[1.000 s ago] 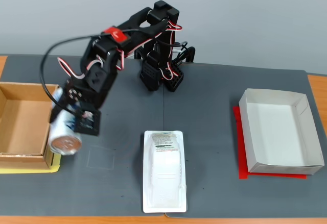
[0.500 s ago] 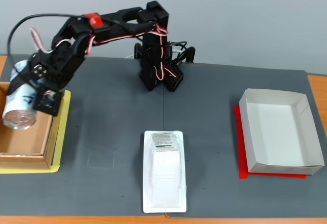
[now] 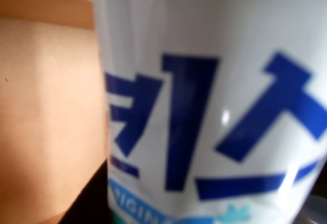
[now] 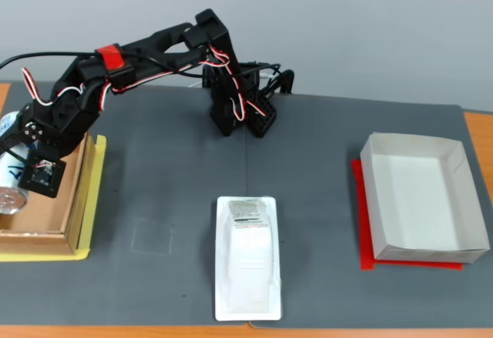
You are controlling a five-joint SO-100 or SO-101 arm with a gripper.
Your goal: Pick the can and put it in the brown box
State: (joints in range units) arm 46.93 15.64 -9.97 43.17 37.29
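In the fixed view we saw the arm (image 4: 146,49) stretched toward nine o'clock, its gripper (image 4: 23,172) closed around the can (image 4: 11,188), which hung tilted over the brown box (image 4: 54,219) at the tabletop's (image 4: 308,169) left edge. In the wrist view the can's blue lettering filled most of the picture, with the box's cardboard at nine o'clock. The white blister package (image 4: 248,257) lay at six o'clock and the white paper box (image 4: 420,199) at three o'clock.
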